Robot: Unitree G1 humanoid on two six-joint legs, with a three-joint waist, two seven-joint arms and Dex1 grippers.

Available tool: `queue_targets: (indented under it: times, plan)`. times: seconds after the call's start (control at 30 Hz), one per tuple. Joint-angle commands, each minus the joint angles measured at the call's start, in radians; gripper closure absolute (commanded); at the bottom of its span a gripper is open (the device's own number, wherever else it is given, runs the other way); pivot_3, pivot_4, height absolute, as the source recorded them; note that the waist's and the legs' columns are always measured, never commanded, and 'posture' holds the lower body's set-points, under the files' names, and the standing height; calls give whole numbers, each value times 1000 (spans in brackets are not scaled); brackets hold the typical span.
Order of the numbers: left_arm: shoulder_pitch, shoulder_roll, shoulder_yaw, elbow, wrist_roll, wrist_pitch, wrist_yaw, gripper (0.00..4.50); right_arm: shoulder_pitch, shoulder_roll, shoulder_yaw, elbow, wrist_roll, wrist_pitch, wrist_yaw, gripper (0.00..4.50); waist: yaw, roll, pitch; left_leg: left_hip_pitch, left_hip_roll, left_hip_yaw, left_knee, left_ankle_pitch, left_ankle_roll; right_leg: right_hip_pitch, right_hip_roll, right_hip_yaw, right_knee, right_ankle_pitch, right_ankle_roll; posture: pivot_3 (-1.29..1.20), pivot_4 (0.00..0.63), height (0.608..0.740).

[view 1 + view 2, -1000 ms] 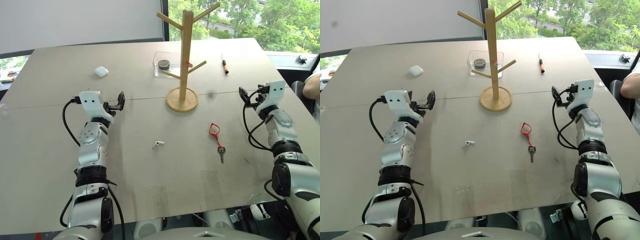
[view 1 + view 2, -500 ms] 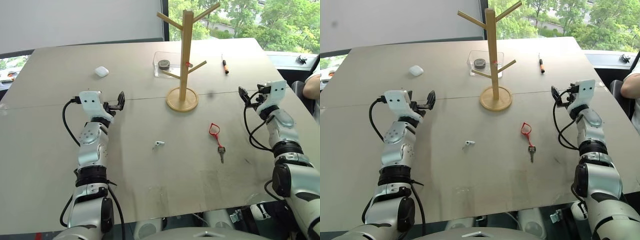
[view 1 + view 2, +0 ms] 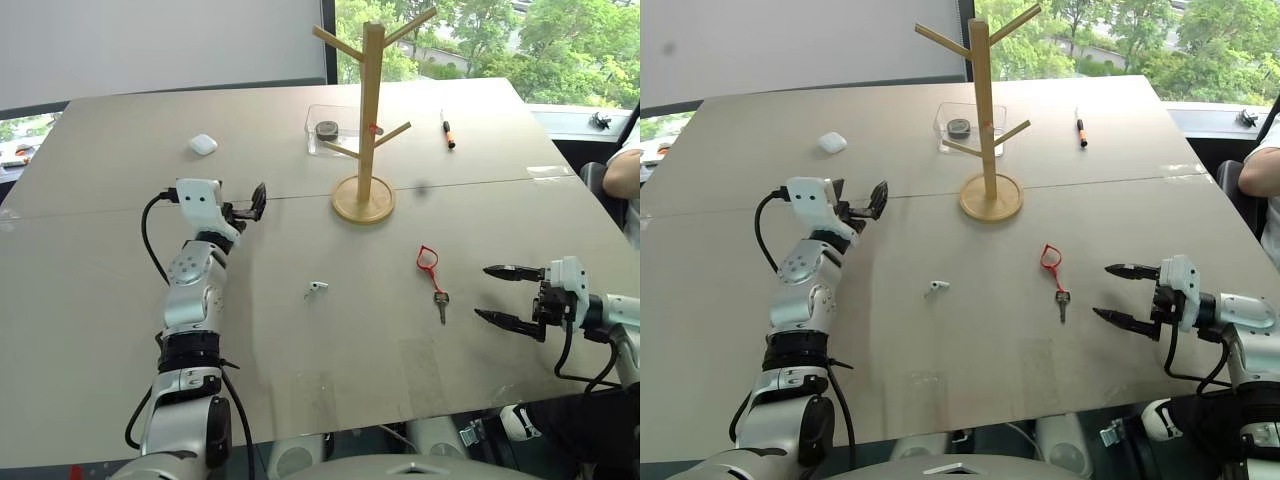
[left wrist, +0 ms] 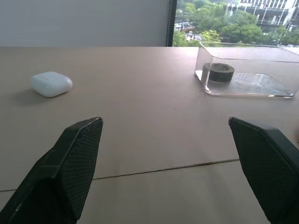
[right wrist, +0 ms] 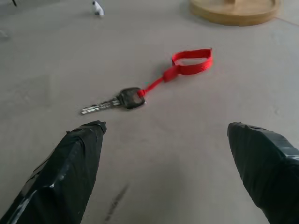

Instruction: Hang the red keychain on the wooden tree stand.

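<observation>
The red keychain [image 3: 430,264] lies flat on the table, its red loop toward the stand and its dark key [image 5: 120,100] toward the near edge. The wooden tree stand [image 3: 367,120] rises upright behind it on a round base. My right gripper [image 3: 497,295] hovers low just right of the keychain, open and empty, pointing left at it; the right wrist view shows the red keychain [image 5: 180,68] ahead of its spread fingers. My left gripper [image 3: 257,200] is open and empty, held above the table at centre left, well left of the stand.
A clear plastic box [image 3: 330,128] holding a dark tape roll stands behind the stand. A white earbud case [image 3: 203,144] lies far left, an orange-and-black pen [image 3: 450,130] far right, a small white clip [image 3: 316,289] mid-table. A person's arm [image 3: 622,170] is at the right edge.
My right arm has swung back and down from beside the table's right edge to low beside the keychain, turning its gripper leftward. My left gripper has edged slightly right.
</observation>
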Motion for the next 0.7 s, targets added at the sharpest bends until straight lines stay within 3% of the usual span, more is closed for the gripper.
queue_targets:
  times: [0.03, 0.27, 0.5, 0.7]
  plan:
    - [39, -3, -27, -140, -53, 65, -56, 0, 35, -13, -21, -88, 38, -39, 39, 27, 3, 0, 0, 0, 0, 0, 0, 0, 0, 0, 0, 0, 0, 0, 0, 0, 150, 740]
    - [191, 53, -88, -416, -154, 221, -201, 0, 25, 2, -4, -92, 39, -64, 40, 27, 6, 0, 0, 0, 0, -1, 1, 1, -2, 0, -1, 0, 0, 0, 0, 0, 150, 740]
    - [391, 268, -106, -689, -258, 402, -395, 0, -40, 1, 23, -16, 6, -97, 42, 27, 6, 0, 0, 0, 0, -1, 0, 0, 0, 0, 0, 0, 0, 0, -1, 0, 150, 740]
    - [490, 370, -146, -761, -258, 459, -452, 0, -99, 21, 40, 55, -18, -148, 39, 27, 9, 0, 0, 0, 0, -2, 1, -1, 1, 0, -1, 0, 0, -1, -1, 0, 150, 740]
